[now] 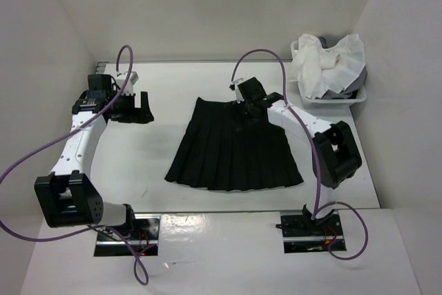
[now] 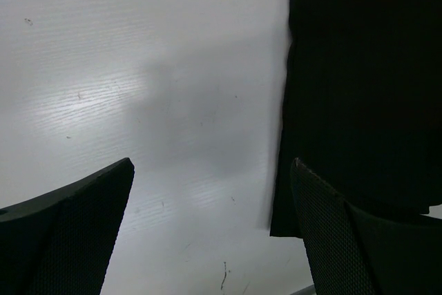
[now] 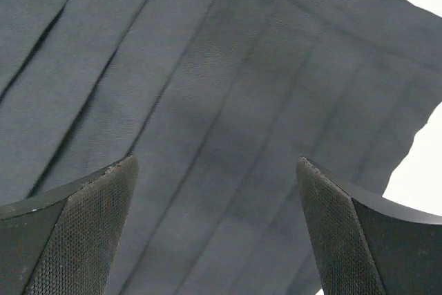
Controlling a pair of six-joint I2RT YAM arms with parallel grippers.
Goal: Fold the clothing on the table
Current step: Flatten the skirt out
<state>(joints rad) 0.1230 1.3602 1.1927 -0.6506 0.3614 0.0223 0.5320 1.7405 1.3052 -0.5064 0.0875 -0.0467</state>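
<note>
Skirt (image 1: 231,146) lies flat and spread at the middle of the table (image 1: 138,164), waistband toward 12 o'clock, hem toward 6. No fold in it yet that I can see, so I judge the whole job is left.

My left gripper (image 1: 141,107) hangs over bare tabletop at the skirt's 10 o'clock, jaws apart and empty, the skirt's edge just beside one finger.

My right gripper (image 1: 247,107) sits over the waistband at about 1 o'clock, jaws apart above the pleats, nothing pinched.

Basket (image 1: 359,98) of pale cloths sits at far 2 o'clock.
</note>
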